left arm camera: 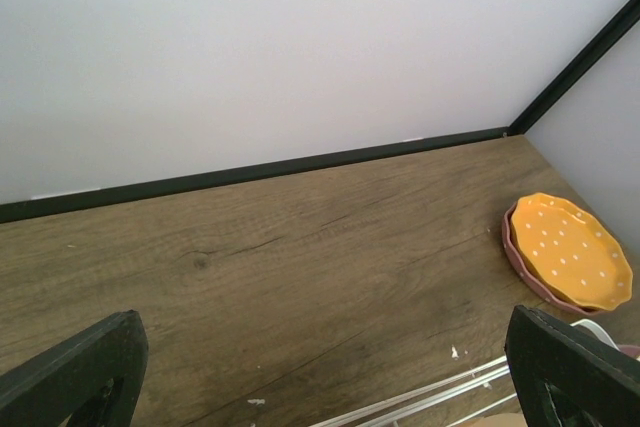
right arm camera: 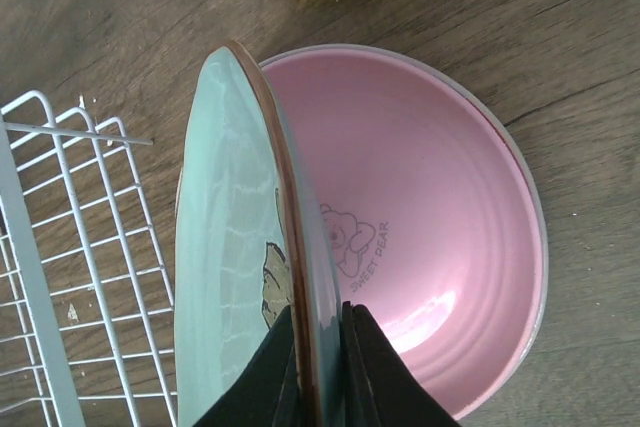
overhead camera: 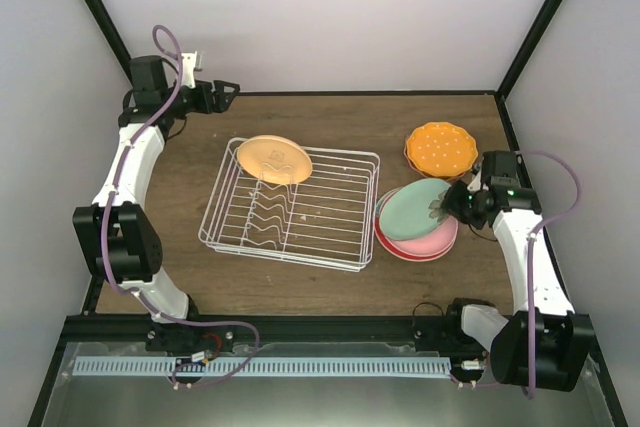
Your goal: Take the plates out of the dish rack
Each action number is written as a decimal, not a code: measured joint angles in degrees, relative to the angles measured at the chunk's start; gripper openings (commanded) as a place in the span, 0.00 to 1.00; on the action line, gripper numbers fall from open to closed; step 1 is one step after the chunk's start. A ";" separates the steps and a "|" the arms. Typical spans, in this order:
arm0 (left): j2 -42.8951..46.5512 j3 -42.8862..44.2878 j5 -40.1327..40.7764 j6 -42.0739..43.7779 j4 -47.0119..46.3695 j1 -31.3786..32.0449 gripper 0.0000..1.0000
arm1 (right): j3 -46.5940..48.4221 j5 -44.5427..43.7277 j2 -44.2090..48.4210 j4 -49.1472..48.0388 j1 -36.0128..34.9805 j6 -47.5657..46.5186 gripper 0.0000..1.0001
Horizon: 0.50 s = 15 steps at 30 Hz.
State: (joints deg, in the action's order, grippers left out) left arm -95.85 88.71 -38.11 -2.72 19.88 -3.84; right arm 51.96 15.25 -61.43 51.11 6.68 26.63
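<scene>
The white wire dish rack [overhead camera: 330,249] stands mid-table with one pale yellow plate [overhead camera: 273,159] leaning in its far left end. My right gripper [overhead camera: 452,203] is shut on the rim of a teal plate [overhead camera: 415,210] and holds it tilted over a pink plate [overhead camera: 425,245] lying right of the rack. In the right wrist view the teal plate [right arm camera: 225,247] is edge-on between my fingers, above the pink plate [right arm camera: 420,227]. An orange dotted plate [overhead camera: 440,147] lies stacked on a pink one at the far right. My left gripper [overhead camera: 222,93] is open and empty near the back left wall.
The orange dotted plate [left arm camera: 570,252] also shows in the left wrist view, with the rack's far rim [left arm camera: 440,395] at the bottom. White walls and black frame posts enclose the table. The rack's right corner [right arm camera: 60,247] lies close left of the held plate.
</scene>
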 measured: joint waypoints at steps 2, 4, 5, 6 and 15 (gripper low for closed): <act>0.00 0.00 -0.15 0.00 0.00 0.00 1.00 | -1.20 0.42 0.00 -1.18 0.00 0.28 0.01; 0.00 0.00 -0.20 0.00 0.00 0.00 1.00 | -2.45 0.76 0.00 -2.78 0.00 0.48 0.01; 0.00 0.00 -0.31 -0.02 0.00 0.00 1.00 | -3.08 0.87 -0.02 -3.58 0.02 0.70 0.01; 0.00 0.00 -0.39 -0.02 0.00 0.00 1.00 | -3.63 1.05 -0.02 -4.26 0.07 0.92 0.01; 0.00 0.00 -0.79 0.02 0.09 0.00 1.00 | -7.74 2.19 -0.87 -10.88 0.39 2.78 0.01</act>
State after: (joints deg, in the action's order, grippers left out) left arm -95.85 88.71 -38.89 -2.70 19.97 -3.84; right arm 44.23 17.43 -62.30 40.23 7.07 29.41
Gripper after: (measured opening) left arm 0.998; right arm 0.076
